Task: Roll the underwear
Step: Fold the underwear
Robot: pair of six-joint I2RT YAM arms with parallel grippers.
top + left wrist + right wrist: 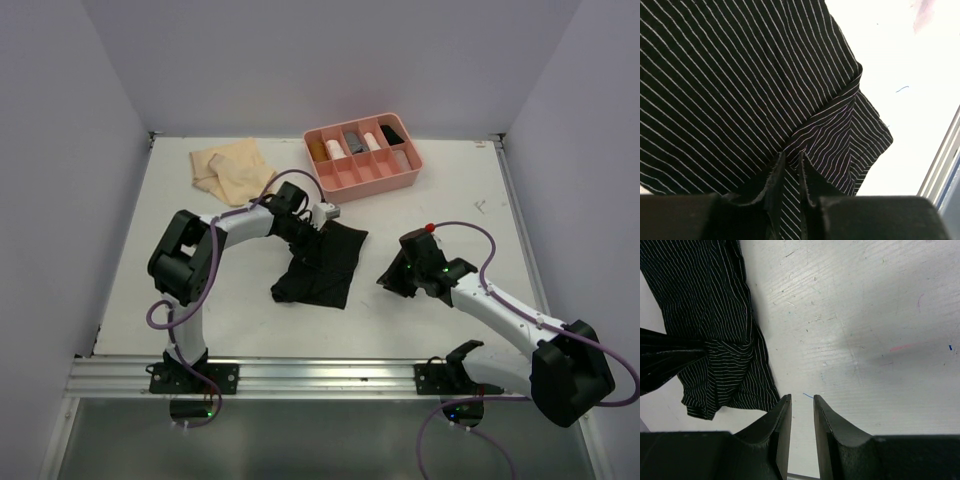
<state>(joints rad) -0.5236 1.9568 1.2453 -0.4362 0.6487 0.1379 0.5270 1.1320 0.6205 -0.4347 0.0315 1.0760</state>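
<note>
White tabletop (130, 290) between pale walls (60, 150). At its back left the pale tan underwear (232, 170) lies unrolled. Next, my left gripper (790, 159) pinches a fold of the black striped underwear (322, 268), which is spread mid-table. Farther back sits the pink tray (380, 182). My right gripper (802, 399) hovers just beside the black cloth's edge, fingers a narrow gap apart.

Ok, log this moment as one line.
left gripper: pinching black striped underwear fold | right gripper: empty, jaws narrowly apart, over table
</note>
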